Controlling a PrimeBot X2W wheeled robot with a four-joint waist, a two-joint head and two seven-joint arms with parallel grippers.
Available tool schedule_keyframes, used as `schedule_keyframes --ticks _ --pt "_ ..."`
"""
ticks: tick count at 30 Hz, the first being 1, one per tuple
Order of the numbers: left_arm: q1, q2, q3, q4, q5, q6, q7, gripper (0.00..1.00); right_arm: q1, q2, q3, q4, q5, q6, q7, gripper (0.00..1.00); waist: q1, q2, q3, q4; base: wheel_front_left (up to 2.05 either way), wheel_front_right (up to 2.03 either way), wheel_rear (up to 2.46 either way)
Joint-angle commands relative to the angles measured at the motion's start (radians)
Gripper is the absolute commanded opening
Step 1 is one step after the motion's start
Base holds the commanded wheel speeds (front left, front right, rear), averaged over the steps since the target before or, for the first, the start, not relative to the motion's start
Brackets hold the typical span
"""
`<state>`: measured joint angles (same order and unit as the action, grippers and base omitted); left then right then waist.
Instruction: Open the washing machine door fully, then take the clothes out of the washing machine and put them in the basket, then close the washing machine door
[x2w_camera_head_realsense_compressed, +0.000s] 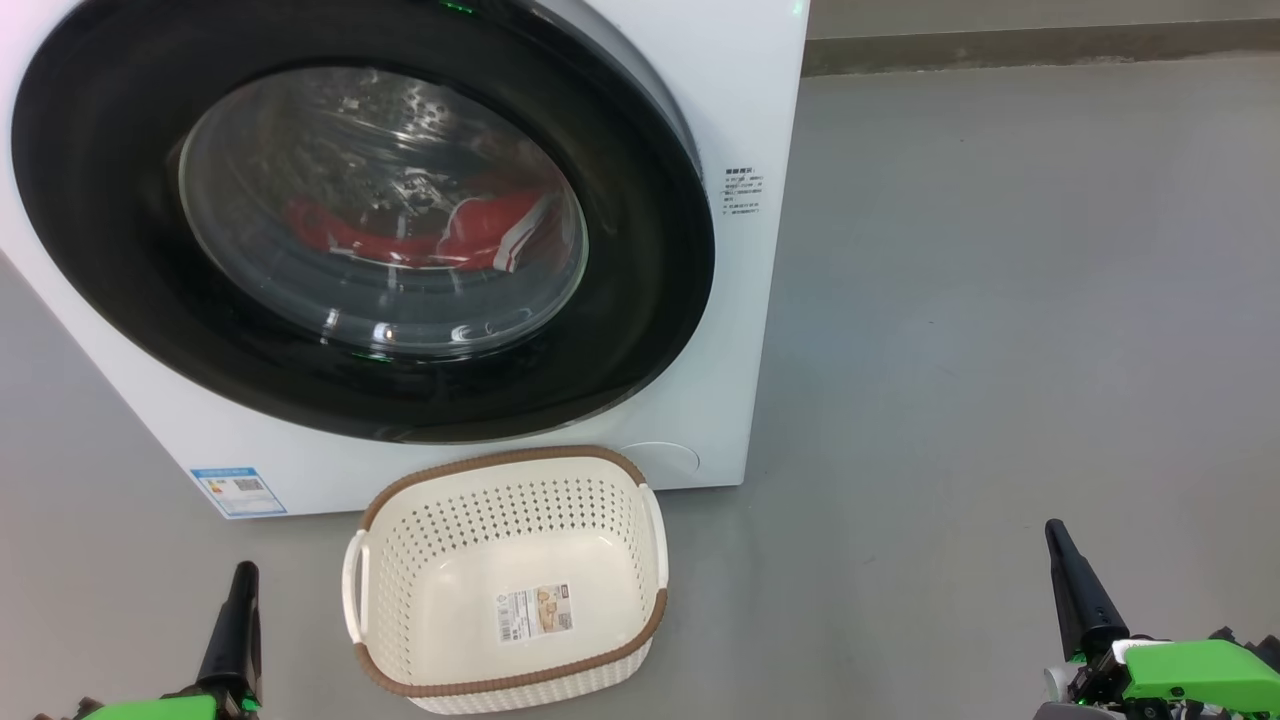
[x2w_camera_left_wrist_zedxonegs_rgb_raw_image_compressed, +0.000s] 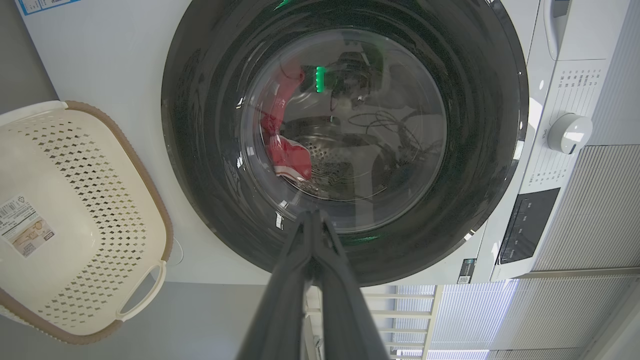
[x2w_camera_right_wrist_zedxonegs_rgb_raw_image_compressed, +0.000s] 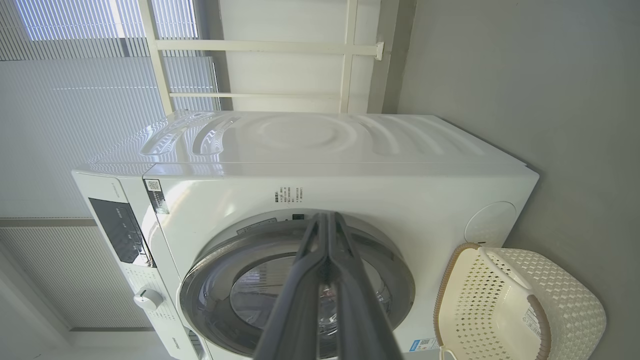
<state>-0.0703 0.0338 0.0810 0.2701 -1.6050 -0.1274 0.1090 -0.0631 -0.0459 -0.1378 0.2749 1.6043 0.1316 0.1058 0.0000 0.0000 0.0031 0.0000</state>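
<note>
Since the washing machine door (x2w_camera_head_realsense_compressed: 640, 250) sits shut, nothing is done yet. Clothes (x2w_camera_head_realsense_compressed: 480, 235) lie inside the drum (x2w_camera_left_wrist_zedxonegs_rgb_raw_image_compressed: 340, 165) behind its glass; basket (x2w_camera_head_realsense_compressed: 500, 462) empty on the floor (x2w_camera_head_realsense_compressed: 1000, 300), just before the washing machine (x2w_camera_head_realsense_compressed: 740, 100). My left claw (x2w_camera_head_realsense_compressed: 243, 580) and right claw (x2w_camera_head_realsense_compressed: 1060, 545) pinched closed, holding nothing. All three steps remain.

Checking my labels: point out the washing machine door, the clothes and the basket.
washing machine door (x2w_camera_head_realsense_compressed: 100, 230): head view, black rim, left side.
clothes (x2w_camera_head_realsense_compressed: 490, 225): head view, red fabric behind the glass.
basket (x2w_camera_head_realsense_compressed: 480, 520): head view, perforated back wall.
</note>
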Motion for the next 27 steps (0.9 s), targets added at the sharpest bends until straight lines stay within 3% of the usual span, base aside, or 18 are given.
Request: schedule_keyframes --ticks 1,27 --pt "-0.038 0.016 0.032 -0.025 -0.004 -0.003 0.004 0.0 -0.045 -0.004 0.024 -0.03 0.005 -0.001 0.007 0.0 0.0 0.0 0.0 0.0 0.0 0.0 0.0" --pt "-0.038 0.016 0.032 -0.025 -0.004 -0.003 0.004 0.0 -0.045 -0.004 0.024 -0.03 0.005 -0.001 0.007 0.0 0.0 0.0 0.0 0.0 0.0 0.0 0.0"
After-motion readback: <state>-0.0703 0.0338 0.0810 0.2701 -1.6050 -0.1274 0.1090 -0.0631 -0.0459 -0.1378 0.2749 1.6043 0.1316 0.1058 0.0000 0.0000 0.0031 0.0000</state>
